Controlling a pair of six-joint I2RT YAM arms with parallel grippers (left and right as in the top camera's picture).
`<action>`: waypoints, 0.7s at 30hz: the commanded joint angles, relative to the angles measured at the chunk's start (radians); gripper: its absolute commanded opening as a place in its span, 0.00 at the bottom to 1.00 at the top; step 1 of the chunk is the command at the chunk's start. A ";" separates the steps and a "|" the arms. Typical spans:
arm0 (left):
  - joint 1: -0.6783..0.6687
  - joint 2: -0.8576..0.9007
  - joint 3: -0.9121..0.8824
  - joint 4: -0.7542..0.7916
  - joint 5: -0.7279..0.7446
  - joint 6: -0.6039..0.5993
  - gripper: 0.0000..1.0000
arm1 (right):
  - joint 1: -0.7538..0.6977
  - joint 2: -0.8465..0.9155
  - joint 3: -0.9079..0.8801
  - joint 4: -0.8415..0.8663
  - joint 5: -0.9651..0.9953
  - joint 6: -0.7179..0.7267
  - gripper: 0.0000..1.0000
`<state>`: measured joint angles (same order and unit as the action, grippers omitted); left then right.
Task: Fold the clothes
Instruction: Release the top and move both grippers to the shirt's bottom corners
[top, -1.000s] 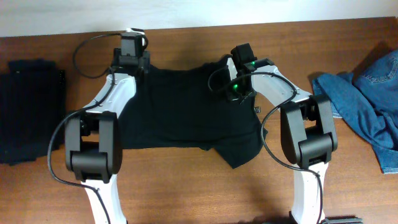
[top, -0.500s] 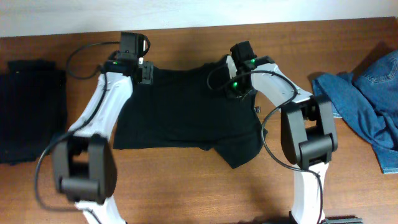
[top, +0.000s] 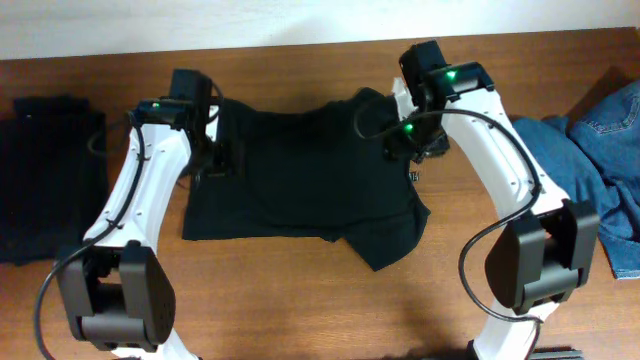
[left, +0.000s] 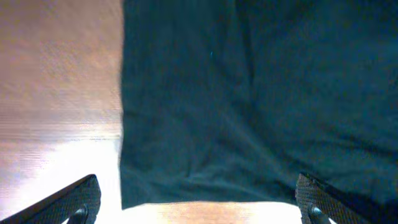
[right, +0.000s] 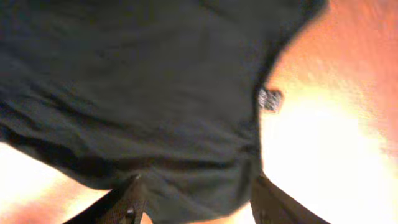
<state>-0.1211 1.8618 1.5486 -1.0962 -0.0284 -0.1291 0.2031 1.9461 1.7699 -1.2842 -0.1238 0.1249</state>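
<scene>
Frankly, little was done: shirt (top: 300, 170) lay spread unfolded, jeans (top: 600, 150) heaped aside (one dark pile (top: 50, 180) looked folded); my left gripper (left: 196, 190) gaped wide and right gripper (right: 196, 194) partly, both empty.

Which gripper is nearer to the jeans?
Right. The right gripper is over the right edge of the shirt, on the side where the jeans lie. The left gripper is over the shirt's left edge, with the whole shirt between it and the jeans.
</scene>
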 joint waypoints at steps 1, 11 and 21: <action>0.001 0.008 -0.092 0.010 0.035 -0.024 0.99 | -0.023 -0.003 0.003 -0.045 0.051 0.045 0.59; 0.021 0.007 -0.216 0.071 0.123 -0.016 0.99 | -0.040 -0.034 -0.017 -0.185 0.116 0.092 0.61; 0.099 -0.127 -0.227 0.037 0.222 0.003 1.00 | -0.042 -0.280 -0.213 -0.100 0.222 0.173 0.68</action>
<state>-0.0345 1.8309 1.3350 -1.0531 0.1394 -0.1387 0.1665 1.7847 1.6127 -1.4052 0.0547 0.2661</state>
